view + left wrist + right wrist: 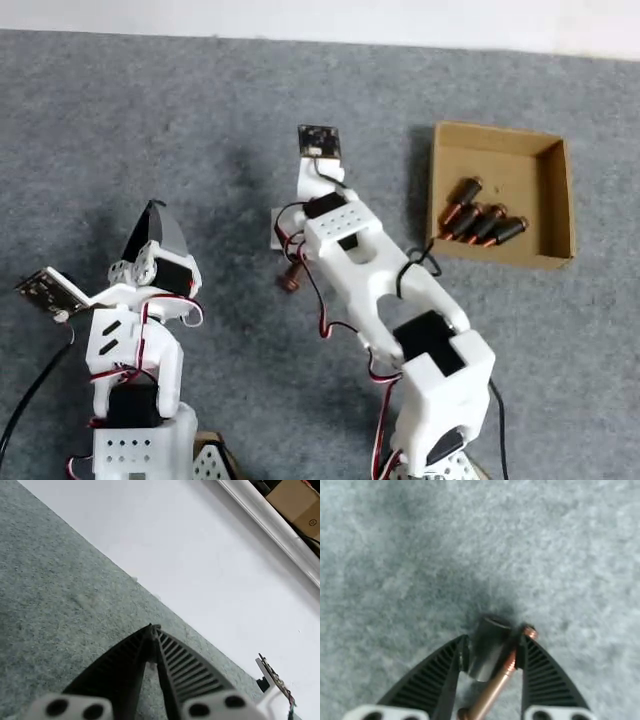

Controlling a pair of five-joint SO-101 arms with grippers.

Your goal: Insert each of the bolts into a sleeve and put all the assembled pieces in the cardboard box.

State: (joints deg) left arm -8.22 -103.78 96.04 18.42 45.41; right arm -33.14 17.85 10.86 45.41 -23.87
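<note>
My right gripper (493, 637) is part open around a dark sleeve (487, 650), close above the grey carpet. A copper bolt (492, 690) lies slanted beside the sleeve between the same fingers. In the high view that bolt (290, 276) pokes out under the right arm's wrist near the table's middle. The cardboard box (512, 168) sits at the right with several assembled pieces (480, 222) lying in it side by side. My left gripper (152, 628) is shut with nothing in it; in the high view it (153, 210) stands raised at the left, far from the box.
Grey carpet (200, 120) covers the table, with a white strip (320, 18) along its far edge. The right arm's camera board (319, 141) juts out ahead of its wrist. Red and black cables (320, 300) hang beside the right arm.
</note>
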